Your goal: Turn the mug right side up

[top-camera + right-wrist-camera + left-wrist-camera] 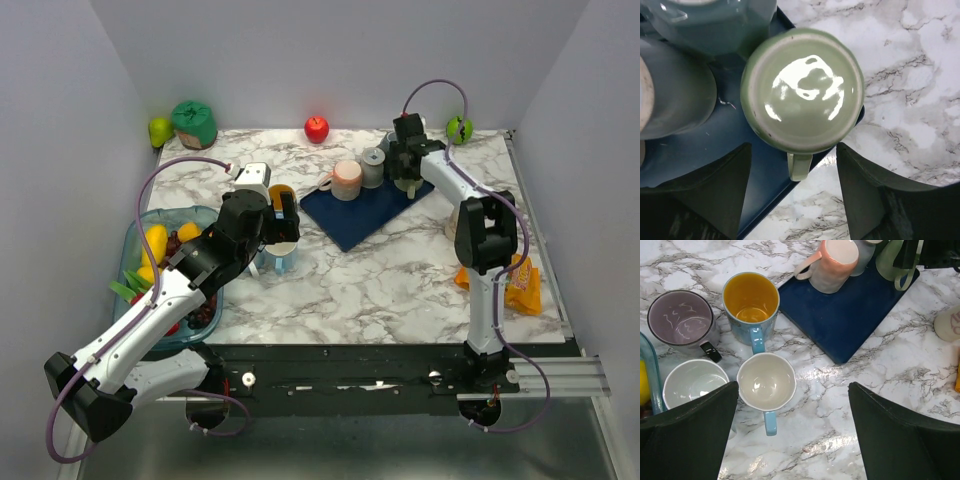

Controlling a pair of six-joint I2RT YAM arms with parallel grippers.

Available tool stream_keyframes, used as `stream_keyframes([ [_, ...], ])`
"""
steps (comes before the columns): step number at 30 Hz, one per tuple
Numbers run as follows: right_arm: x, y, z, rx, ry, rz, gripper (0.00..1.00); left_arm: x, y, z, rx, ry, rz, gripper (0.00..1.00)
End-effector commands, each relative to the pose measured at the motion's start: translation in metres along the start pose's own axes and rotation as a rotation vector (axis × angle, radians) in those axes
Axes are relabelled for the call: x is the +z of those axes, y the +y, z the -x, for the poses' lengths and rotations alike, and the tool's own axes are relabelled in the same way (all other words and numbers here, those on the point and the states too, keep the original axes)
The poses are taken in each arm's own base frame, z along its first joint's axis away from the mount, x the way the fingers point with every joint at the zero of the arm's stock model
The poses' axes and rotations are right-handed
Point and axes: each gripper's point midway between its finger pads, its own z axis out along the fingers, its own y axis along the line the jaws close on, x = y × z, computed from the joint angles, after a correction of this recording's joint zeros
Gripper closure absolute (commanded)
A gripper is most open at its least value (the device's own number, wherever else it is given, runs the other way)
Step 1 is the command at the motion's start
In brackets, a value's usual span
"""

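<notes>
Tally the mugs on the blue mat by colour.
Pink mug: 1
Grey mug: 1
Green mug: 1
Teal mug: 1
Total: 4

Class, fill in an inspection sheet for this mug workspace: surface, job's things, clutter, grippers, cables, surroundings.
Surface: marble table, crowded at its left.
Job's things: green mug upside down at the blue mat's edge; pink mug inverted too, grey mug beside it, teal mug also on the mat.
Clutter: four upright mugs at the left; fruit bin, red apple, green apple, orange packet.
Grippers: left gripper open above the upright mugs; right gripper open, fingers astride the green mug's handle.
Cables: purple cable looped on each arm.
Surroundings: plain walls on three sides.
</notes>
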Motion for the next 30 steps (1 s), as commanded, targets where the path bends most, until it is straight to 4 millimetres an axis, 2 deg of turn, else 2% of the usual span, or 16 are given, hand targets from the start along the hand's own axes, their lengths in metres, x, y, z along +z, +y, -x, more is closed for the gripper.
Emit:
stream_keyframes([
  [1,0.013,-0.004,-0.003,0.012,0.058,0.006,0.29,-0.003,-0.006,0.007,-0.017,-0.016,-0.024,0.01],
  [11,0.015,0.002,-0.025,0.104,0.150,0.038,0.41,-0.003,-0.005,0.005,-0.017,-0.009,-0.025,0.01],
  [14,0.016,0.001,-0.026,0.116,0.150,0.031,0.54,-0.003,-0.005,0.005,-0.015,-0.007,-0.025,0.01],
  [15,0.015,0.001,-0.024,0.119,0.144,0.025,0.62,-0.003,-0.005,0.005,-0.015,-0.008,-0.026,0.01],
  [20,0.015,-0.005,-0.019,0.125,0.118,-0.005,0.78,-0.004,-0.005,0.005,-0.015,-0.011,-0.027,0.01],
  [23,0.014,-0.008,-0.016,0.115,0.108,-0.015,0.99,-0.004,-0.005,0.005,-0.015,-0.010,-0.029,0.01],
  [27,0.008,-0.010,-0.015,0.111,0.100,-0.012,0.99,-0.005,-0.006,0.007,-0.017,-0.018,-0.036,0.01],
  [30,-0.005,-0.009,-0.015,0.120,0.087,0.022,0.99,-0.006,-0.009,0.008,-0.023,-0.022,-0.050,0.01],
])
